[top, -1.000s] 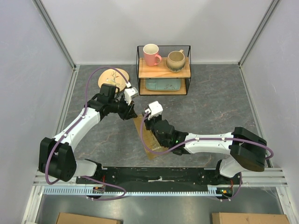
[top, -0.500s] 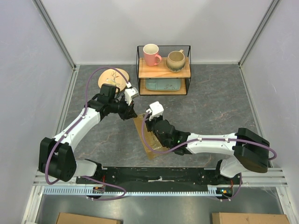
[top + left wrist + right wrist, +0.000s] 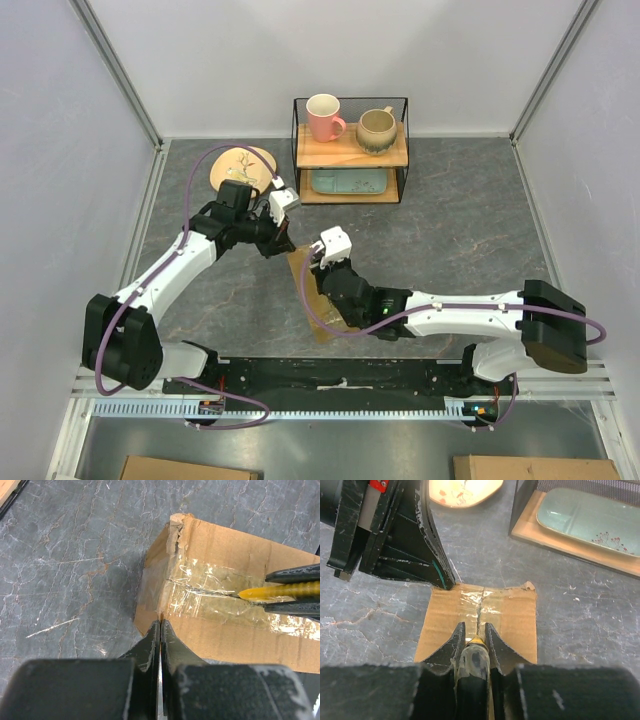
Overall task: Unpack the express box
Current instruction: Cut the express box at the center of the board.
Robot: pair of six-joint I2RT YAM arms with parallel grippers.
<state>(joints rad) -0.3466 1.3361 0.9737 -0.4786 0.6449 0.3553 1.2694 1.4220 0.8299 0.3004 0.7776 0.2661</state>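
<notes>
Left tool [image 3: 160,624] has closed at the express box [image 3: 225,640]'s corner.

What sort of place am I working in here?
Most likely a staged robot test cell, not a real home: plain white panel walls on metal framing, both arms bolted to a rail, and a small wire shelf of mugs as props.

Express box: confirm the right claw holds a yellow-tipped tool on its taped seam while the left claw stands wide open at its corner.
No: the left claw is shut at the corner of the express box, as the left wrist view shows. The right claw does hold the yellow-tipped tool on the taped seam.
</notes>
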